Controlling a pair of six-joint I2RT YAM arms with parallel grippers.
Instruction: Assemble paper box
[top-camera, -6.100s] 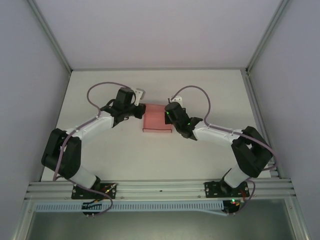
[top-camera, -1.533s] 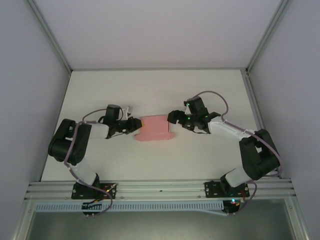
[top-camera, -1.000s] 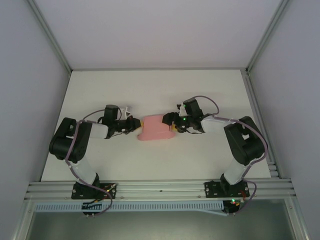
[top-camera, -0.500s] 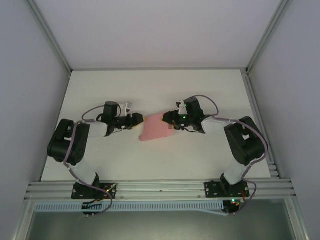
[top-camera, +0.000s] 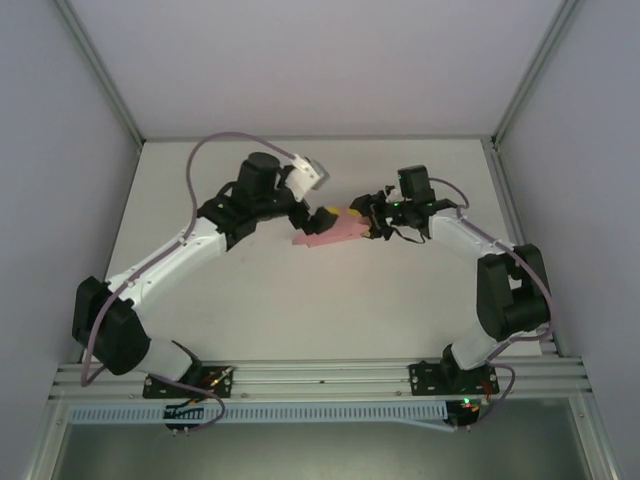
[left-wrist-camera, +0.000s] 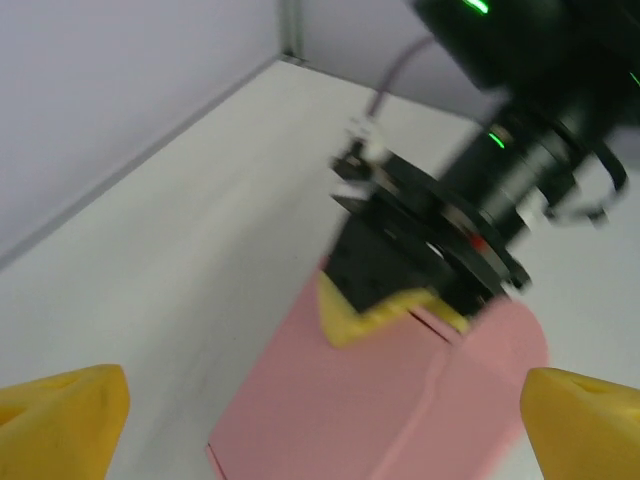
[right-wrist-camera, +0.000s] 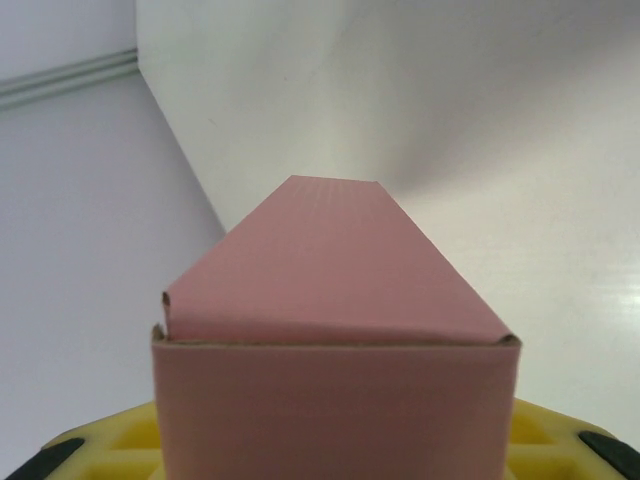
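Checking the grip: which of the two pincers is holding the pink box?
The right pincer: its jaws clamp one end of the paper box. The left pincer stands wide open, fingers clear of the card.

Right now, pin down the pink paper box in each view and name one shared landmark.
Top external: paper box just above centre.
Left wrist: paper box low, right of centre.
Right wrist: paper box centre and bottom.
Shared landmark: right gripper clamped on its end.
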